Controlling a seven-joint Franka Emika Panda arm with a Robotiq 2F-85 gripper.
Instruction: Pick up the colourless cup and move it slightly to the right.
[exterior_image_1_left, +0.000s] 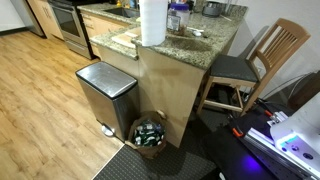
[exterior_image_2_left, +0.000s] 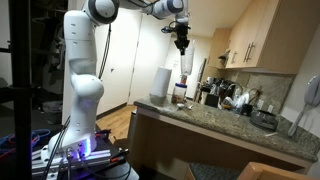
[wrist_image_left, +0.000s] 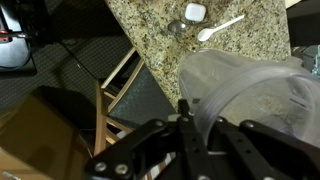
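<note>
Gripper (exterior_image_2_left: 182, 44) is holding the cup (wrist_image_left: 245, 85) well above the counter (wrist_image_left: 150, 20), with the jaws pinching its wall as far as the wrist view shows. The lift looks done and the carry is running. The next move calls for a slight shift right, then lowering upright onto bare granite, clear of the roll (exterior_image_2_left: 160, 82) and spoon (wrist_image_left: 220, 27).

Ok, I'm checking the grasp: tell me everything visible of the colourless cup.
The colourless cup is a see-through, greyish tumbler with a smooth wall and no handle. In the wrist view it looms large and blurred, its wall apparently pinched by the gripper. It hangs high above the granite counter, touching nothing else that shows.
</note>
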